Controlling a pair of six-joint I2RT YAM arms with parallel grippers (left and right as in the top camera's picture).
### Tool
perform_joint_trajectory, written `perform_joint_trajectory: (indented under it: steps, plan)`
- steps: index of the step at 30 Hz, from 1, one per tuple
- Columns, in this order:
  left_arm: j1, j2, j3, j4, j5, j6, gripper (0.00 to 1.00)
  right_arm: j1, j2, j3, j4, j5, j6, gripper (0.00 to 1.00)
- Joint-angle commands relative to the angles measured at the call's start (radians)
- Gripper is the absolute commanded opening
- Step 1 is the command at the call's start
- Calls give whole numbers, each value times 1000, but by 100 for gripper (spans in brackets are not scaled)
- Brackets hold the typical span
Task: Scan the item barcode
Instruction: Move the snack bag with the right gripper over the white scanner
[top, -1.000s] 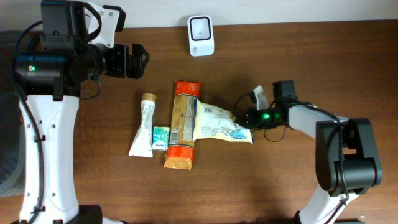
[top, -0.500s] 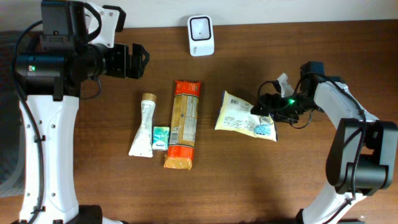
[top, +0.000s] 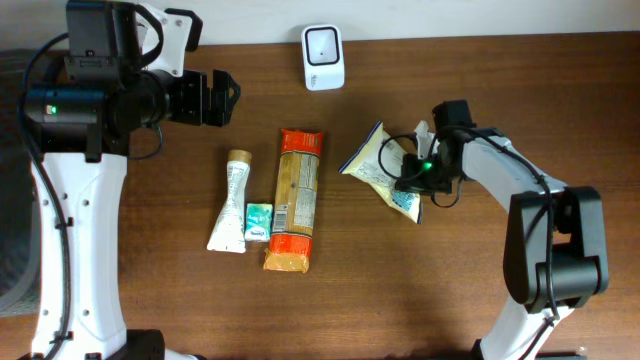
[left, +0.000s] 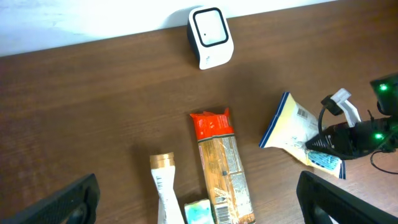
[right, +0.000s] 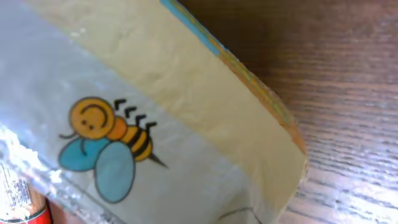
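Note:
A yellow snack packet (top: 372, 160) with a blue edge and a bee drawing (right: 186, 124) is tilted up on its edge right of the table's middle. My right gripper (top: 412, 172) is shut on its right end; the packet fills the right wrist view and hides the fingers. In the left wrist view the packet (left: 291, 127) shows a printed label facing up. The white scanner (top: 323, 57) stands at the back edge, also seen as the scanner (left: 210, 36). My left gripper (top: 225, 97) hovers open at the back left, nothing between its fingers (left: 69, 200).
An orange pasta pack (top: 296, 200) lies lengthwise in the middle. A white tube (top: 232, 200) and a small green box (top: 259, 220) lie to its left. The arm bases stand at the left and right front corners.
The right gripper pulled the packet off the pasta pack to the right, then swung it back left and tipped it up on edge. The left arm has not moved.

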Motion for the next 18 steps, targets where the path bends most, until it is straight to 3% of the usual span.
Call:
perform_joint_trajectory:
  steps: [1,4,8,12,18]
  plan:
    - [5,-5,2,1,4,16,99,2,-5,44,-26,-104,-195,4]
    - [5,-5,2,1,4,16,99,2,-137,166,-321,-230,-410,4]
    - [5,-5,2,1,4,17,99,49,-169,412,-721,-234,-567,4]
    - [5,-5,2,1,4,17,99,187,-170,476,-778,-79,-698,4]
    - [5,-5,2,1,4,16,99,245,-173,687,-828,-34,-723,4]
